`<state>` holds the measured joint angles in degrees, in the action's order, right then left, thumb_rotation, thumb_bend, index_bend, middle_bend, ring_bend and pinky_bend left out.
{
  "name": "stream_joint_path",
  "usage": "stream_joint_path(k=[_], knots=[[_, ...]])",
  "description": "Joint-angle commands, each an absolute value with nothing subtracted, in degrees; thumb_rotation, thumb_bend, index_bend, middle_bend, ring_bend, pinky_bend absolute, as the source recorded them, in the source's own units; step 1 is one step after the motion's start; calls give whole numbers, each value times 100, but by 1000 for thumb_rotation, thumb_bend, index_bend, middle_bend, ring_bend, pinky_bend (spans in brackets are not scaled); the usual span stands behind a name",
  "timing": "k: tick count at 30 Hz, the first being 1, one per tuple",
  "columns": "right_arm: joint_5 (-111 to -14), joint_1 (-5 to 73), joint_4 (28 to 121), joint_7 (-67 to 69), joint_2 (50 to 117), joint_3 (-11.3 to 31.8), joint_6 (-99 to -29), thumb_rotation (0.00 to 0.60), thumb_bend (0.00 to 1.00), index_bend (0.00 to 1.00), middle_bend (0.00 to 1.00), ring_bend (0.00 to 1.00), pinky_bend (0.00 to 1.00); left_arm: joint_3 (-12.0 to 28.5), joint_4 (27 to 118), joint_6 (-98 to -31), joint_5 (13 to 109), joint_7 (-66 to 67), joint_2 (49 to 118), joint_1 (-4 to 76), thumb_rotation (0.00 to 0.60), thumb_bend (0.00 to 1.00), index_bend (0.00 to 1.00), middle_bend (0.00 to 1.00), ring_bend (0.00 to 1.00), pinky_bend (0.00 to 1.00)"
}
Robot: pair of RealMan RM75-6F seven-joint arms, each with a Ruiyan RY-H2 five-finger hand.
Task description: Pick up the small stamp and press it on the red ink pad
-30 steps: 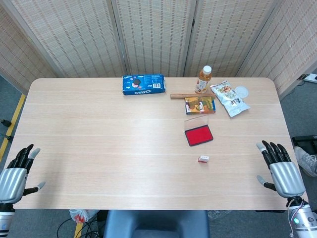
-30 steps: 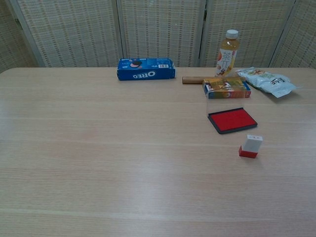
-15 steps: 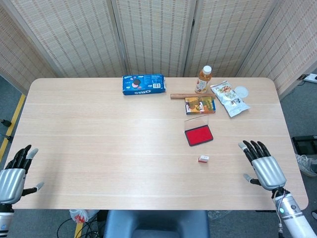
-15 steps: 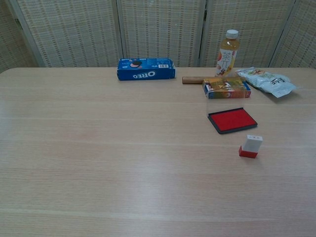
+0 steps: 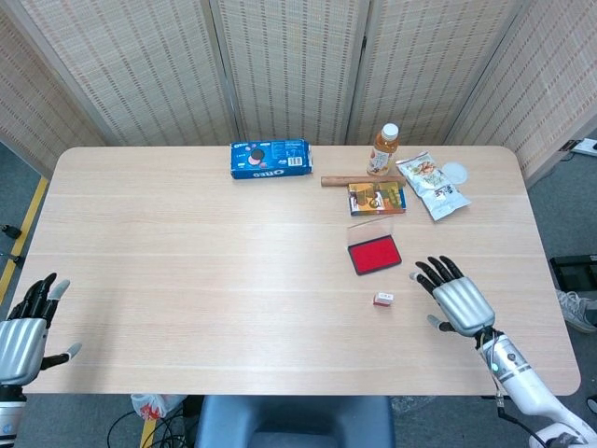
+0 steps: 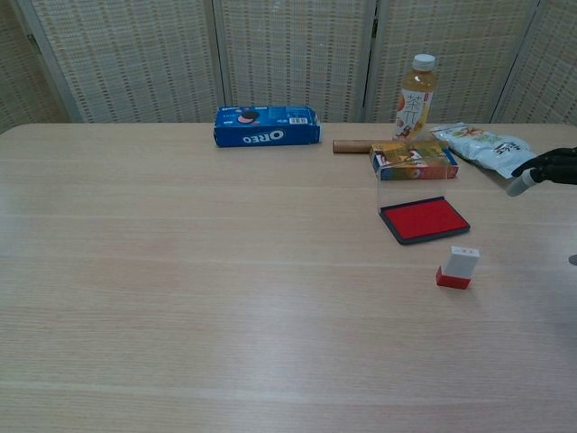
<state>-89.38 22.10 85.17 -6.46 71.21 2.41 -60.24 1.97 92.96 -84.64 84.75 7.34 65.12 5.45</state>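
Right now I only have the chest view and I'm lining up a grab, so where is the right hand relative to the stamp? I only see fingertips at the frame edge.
Observer: The right hand is to the right of the stamp, apart from it, with its back facing up.
Operator: Is it holding anything?
Observer: No, it is empty, with its fingers spread.
Operator: And the left hand? I can't see it at all.
Observer: The left hand is at the near left edge of the table, far from the stamp and holding nothing.
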Motion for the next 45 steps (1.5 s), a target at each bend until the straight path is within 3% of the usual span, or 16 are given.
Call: stream_joint_path(k=[1, 14, 26, 45], knots=[[-8804, 2440, 8387, -416, 7173, 284, -5681, 600, 253, 169, 79, 0, 0, 200, 9314, -8517, 8503, 683, 6486, 523, 600, 102, 16, 0, 0, 269], [-8915, 2531, 7767, -437, 7910, 256, -6061, 600, 254, 169, 79, 0, 0, 217, 9343, -8518, 8488, 725, 6507, 521, 600, 102, 16, 0, 0, 269], [-8841, 2809, 7009, -605, 8675, 266, -5906, 600, 254, 169, 79, 0, 0, 175, 9420, -8729, 8673, 472, 6362, 418, 600, 102, 16, 0, 0, 269], [-8722, 3129, 6336, -504, 9109, 296, -5714, 600, 254, 169, 79, 0, 0, 153, 9464, -8871, 8756, 552, 6375, 326, 600, 102, 16, 0, 0, 269]])
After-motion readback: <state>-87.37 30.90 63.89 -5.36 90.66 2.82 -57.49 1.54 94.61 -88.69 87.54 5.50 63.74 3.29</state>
